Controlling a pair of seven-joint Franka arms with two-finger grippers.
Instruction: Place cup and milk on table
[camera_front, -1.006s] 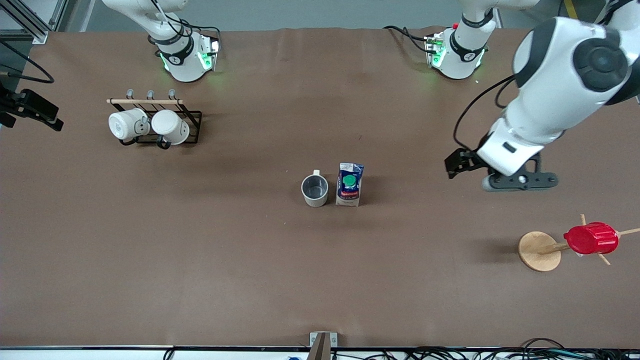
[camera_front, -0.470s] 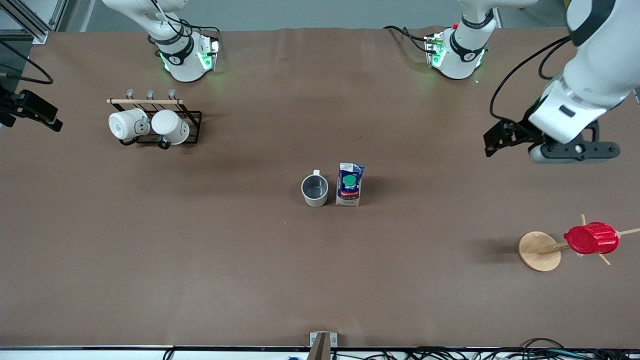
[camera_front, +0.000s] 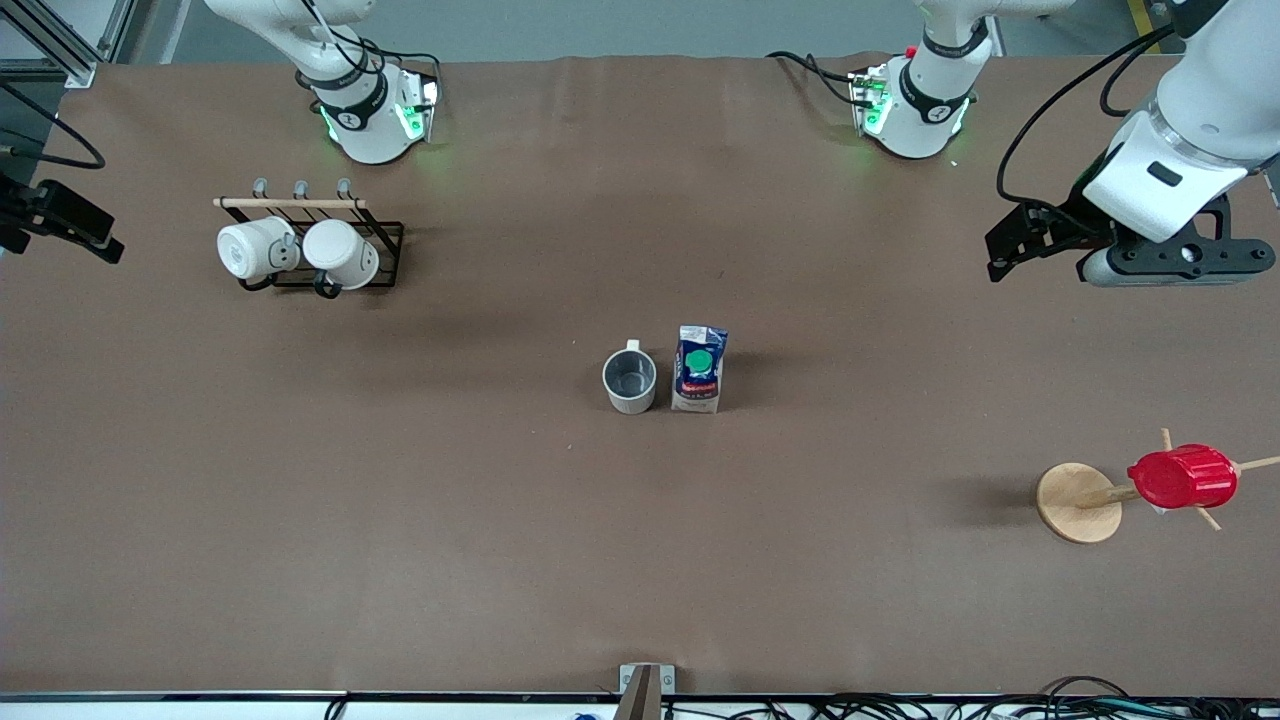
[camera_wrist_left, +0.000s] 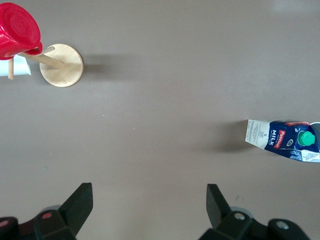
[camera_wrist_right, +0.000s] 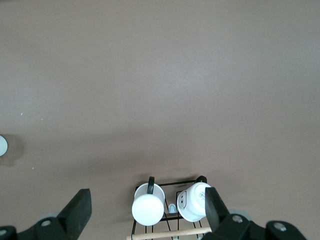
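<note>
**1 cup and 1 milk carton standing on the desk**

My 2 end effectors are both wide and hold nothing. My left end effector hangs over the desk at the left arm's end; my right end effector waits above 2 white mugs on 1 rack. Mid-desk, 1 cup stands just beside 1 milk carton. 1 red cup hangs on 1 wooden stand.

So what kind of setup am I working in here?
Most likely a robotics lab bench rather than a kitchen: two arm bases bolted along one table edge, loose cables at the other edge, and staged props, a cup beside a milk carton.
</note>
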